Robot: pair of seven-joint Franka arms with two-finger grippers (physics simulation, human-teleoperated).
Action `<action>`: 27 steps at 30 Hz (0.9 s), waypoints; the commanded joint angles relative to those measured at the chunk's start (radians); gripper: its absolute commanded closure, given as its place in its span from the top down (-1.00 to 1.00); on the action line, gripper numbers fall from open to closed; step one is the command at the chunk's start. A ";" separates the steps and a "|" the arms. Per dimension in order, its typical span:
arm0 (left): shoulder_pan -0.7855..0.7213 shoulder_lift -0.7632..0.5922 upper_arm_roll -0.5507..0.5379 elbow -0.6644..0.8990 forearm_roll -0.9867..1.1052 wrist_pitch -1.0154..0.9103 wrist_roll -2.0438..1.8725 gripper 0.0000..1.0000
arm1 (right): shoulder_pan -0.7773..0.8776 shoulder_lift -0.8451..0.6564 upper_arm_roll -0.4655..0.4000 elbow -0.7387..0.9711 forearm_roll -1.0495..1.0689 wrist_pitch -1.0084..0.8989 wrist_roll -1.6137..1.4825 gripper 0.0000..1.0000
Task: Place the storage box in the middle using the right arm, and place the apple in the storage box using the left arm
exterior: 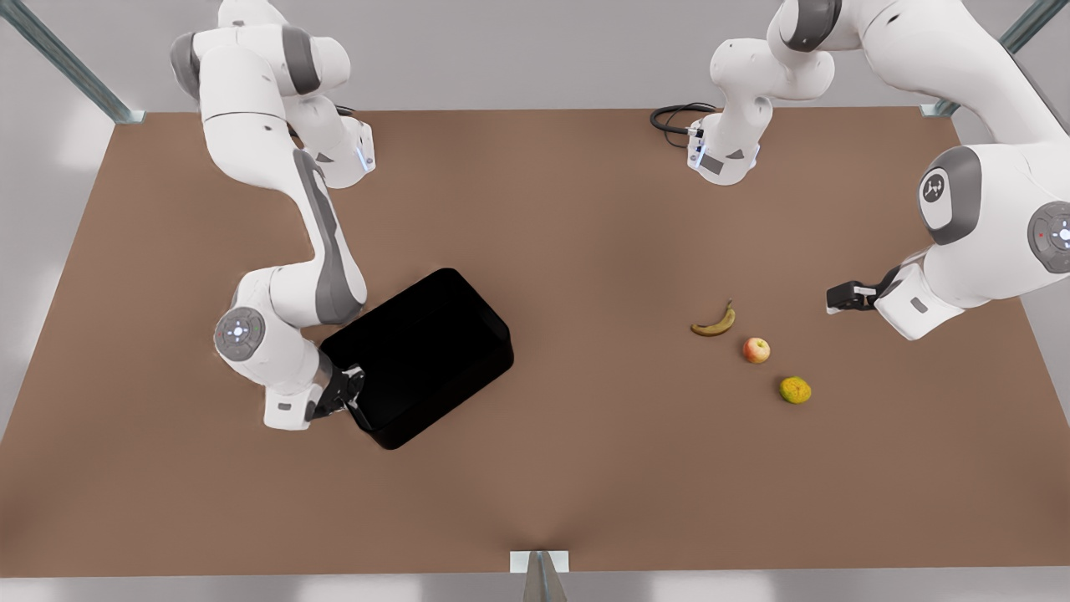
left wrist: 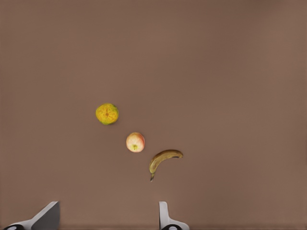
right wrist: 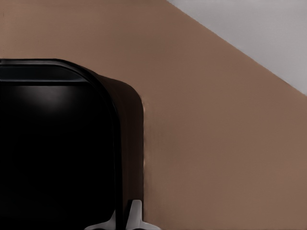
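Right gripper (exterior: 349, 400) at the storage box (exterior: 418, 355), fingers drawn close together across the near-corner wall, one inside and one outside, as the right wrist view shows with the fingertips (right wrist: 135, 214) nearly meeting over the rim; clamped on the wall, by the look of it. Box lying skewed on the table (exterior: 585, 468), towards the front view's left, well short of the middle. Glossy black, rigid, low-walled, rounded at the corners: probably light for its bulk but slick, and held at one corner likely to swing or pivot if lifted. Better dragged flat across the table than carried, with the pinch kept deep on the wall so the rim cannot slide out.

Left gripper (exterior: 838, 298) hanging over the table at the front view's right, fingers (left wrist: 164, 214) set wide apart, holding nothing, waiting. Below and ahead of it, three fruits in a loose row, none touching: banana (exterior: 715, 322), apple (exterior: 756, 350) between, bumpy yellow-green fruit (exterior: 795, 390) at the far end. Apple small, round, firm and smooth; apt to roll if nudged. Best taken from above across its widest part, fingers clear of the banana just beside it.
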 commanded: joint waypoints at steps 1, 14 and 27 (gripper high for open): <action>0.003 0.008 0.002 -0.002 -0.001 -0.009 0.002 1.00 | 0.047 0.083 0.029 0.102 0.055 -0.018 0.662 -0.57; -0.001 -0.059 -0.095 -0.472 0.000 0.346 -0.267 1.00 | 0.167 0.313 0.028 0.269 0.062 0.080 0.753 1.00; 0.078 0.137 -0.106 -0.655 -0.013 0.808 -0.247 1.00 | -0.390 -0.046 0.008 0.202 -0.092 -0.747 0.474 1.00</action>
